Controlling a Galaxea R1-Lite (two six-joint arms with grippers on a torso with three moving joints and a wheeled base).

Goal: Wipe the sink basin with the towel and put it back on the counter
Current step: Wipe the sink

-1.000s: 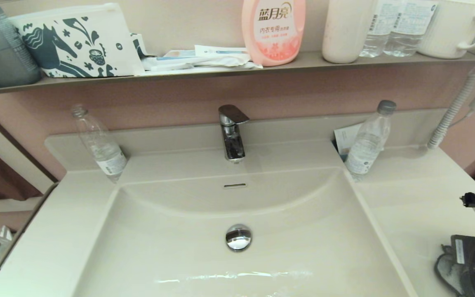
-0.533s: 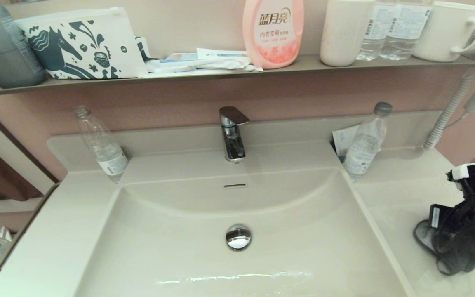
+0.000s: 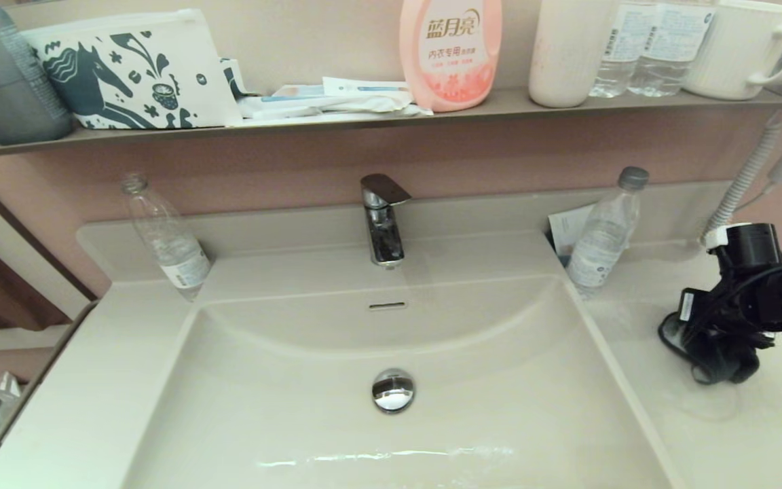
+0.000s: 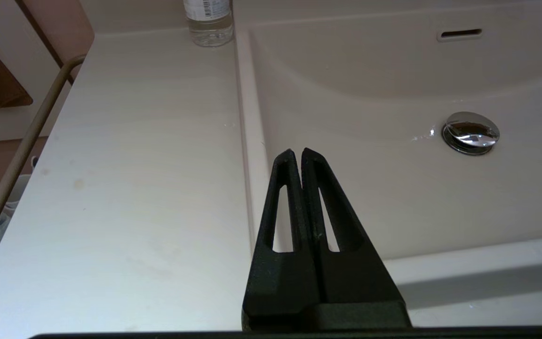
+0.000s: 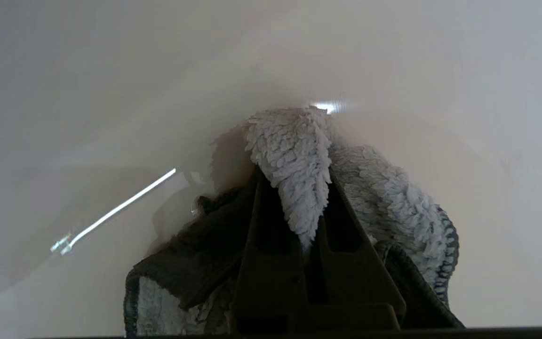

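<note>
The cream-white sink basin point(image 3: 282, 380) fills the middle of the head view, with its chrome drain plug point(image 3: 392, 390) and slot overflow hole point(image 3: 387, 305). My right gripper point(image 5: 294, 175) is shut on the towel point(image 5: 393, 202). The towel's pale fluffy face bulges out between the fingers and its dark face hangs below. In the head view the towel point(image 3: 720, 360) dangles as a dark bunch under the right arm, just above the counter point(image 3: 676, 435) to the right of the basin. My left gripper point(image 4: 298, 153) is shut and empty, over the basin's front left rim.
A chrome faucet point(image 3: 383, 221) stands behind the basin. Clear plastic bottles stand at the back left point(image 3: 167, 238) and back right point(image 3: 601, 234), with a paper behind the right one. A coiled cord point(image 3: 744, 183) hangs at the far right. A cluttered shelf point(image 3: 364, 117) runs above.
My right arm has moved from the lower right corner back and slightly left over the counter, carrying the towel with it. The left gripper is unchanged.
</note>
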